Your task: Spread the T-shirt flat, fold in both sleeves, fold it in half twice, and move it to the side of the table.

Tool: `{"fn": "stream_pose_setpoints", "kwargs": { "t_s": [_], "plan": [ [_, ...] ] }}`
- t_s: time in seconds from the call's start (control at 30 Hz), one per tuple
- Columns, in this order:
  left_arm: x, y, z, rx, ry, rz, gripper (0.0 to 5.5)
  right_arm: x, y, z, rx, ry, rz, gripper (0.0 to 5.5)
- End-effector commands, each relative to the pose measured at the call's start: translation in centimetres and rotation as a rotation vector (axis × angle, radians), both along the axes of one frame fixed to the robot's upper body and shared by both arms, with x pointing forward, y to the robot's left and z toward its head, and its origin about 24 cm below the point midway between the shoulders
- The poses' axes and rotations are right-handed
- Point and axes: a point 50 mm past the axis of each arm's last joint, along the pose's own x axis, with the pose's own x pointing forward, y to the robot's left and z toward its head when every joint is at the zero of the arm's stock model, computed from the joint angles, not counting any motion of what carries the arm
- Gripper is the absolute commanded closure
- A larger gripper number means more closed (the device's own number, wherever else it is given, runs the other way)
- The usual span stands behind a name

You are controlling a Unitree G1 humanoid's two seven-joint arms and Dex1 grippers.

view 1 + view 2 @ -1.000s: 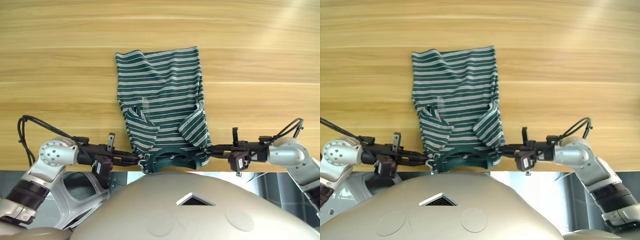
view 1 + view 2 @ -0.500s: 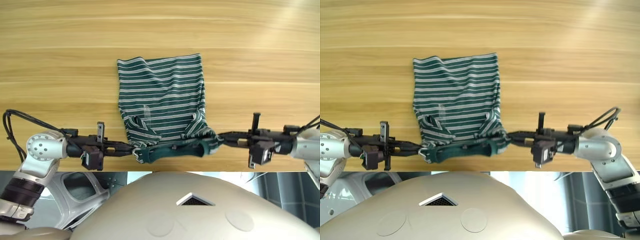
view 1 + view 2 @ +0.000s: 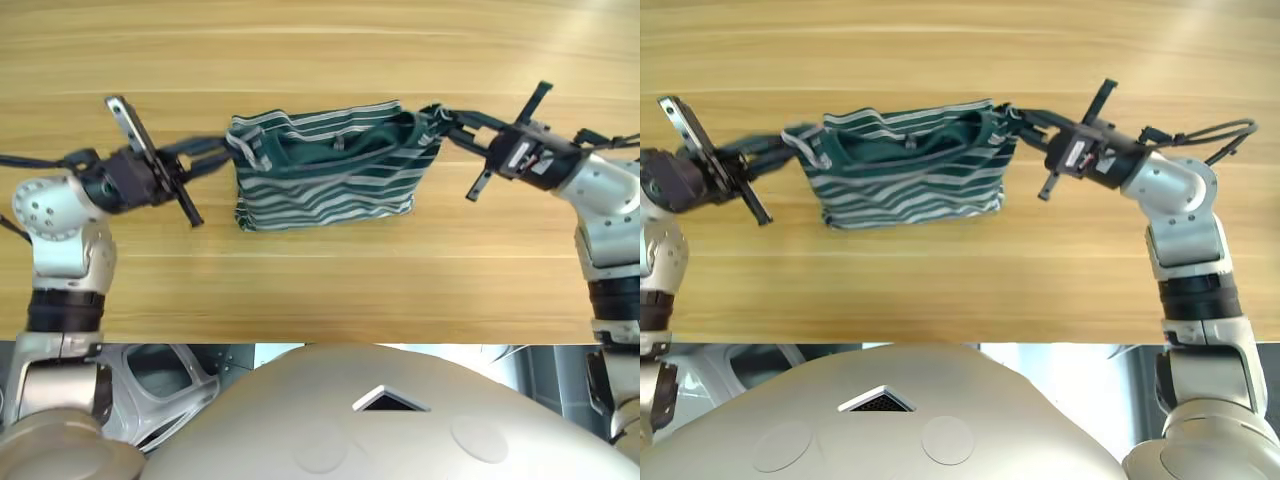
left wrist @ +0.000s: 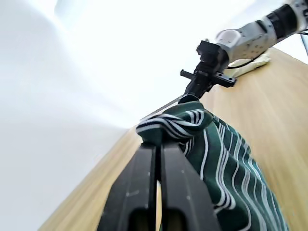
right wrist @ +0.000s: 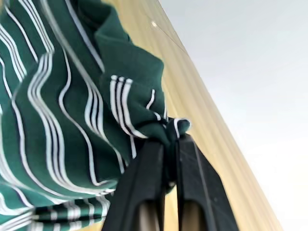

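The green T-shirt with white stripes (image 3: 325, 170) lies folded over on the wooden table (image 3: 320, 280), its collar end lifted toward the far side. My left gripper (image 3: 232, 145) is shut on the shirt's left corner, seen up close in the left wrist view where the fingers (image 4: 154, 159) pinch the T-shirt (image 4: 226, 159). My right gripper (image 3: 440, 118) is shut on the right corner; in the right wrist view its fingers (image 5: 163, 159) clamp a bunch of the T-shirt (image 5: 72, 106). The cloth sags between both grippers. The right gripper (image 4: 195, 91) also shows far off in the left wrist view.
Bare wood surrounds the shirt on all sides. The table's near edge (image 3: 320, 342) runs across the foot of the head views.
Both grippers have carried the collar end up from the near edge and away over the shirt's body. The shirt now lies doubled over, much shorter than before.
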Motion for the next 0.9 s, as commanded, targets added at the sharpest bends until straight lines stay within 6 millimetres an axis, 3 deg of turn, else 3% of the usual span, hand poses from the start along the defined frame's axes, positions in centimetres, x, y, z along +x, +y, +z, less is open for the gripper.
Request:
{"fn": "stream_pose_setpoints", "kwargs": {
  "t_s": [0.03, 0.2, 0.43, 0.73, 0.83, 0.9],
  "plan": [
    [3.1, 0.8, -1.1, 0.015, 0.020, 0.156, 5.50, 2.4, 0.9, -0.3, -0.007, -0.013, -0.063, 5.42],
    [6.6, -0.2, -5.7, 0.238, 0.111, 0.310, 5.50, 4.5, 1.9, -3.8, -0.118, 0.037, -0.151, 5.43],
    [8.0, -1.4, -10.3, 0.467, 0.200, 0.429, 5.50, 6.0, 2.8, -8.2, -0.249, 0.077, -0.248, 5.43],
    [8.6, -1.9, -11.7, 0.512, 0.239, 0.536, 5.50, 6.7, 3.3, -10.6, -0.264, 0.113, -0.336, 5.43],
    [8.8, -1.9, -11.8, 0.464, 0.314, 0.543, 4.95, 7.0, 3.1, -10.4, -0.168, 0.167, -0.364, 5.43],
    [8.9, -1.8, -11.7, 0.407, 0.364, 0.556, 4.55, 7.1, 2.7, -10.2, -0.101, 0.211, -0.382, 4.87]
  ]
}}
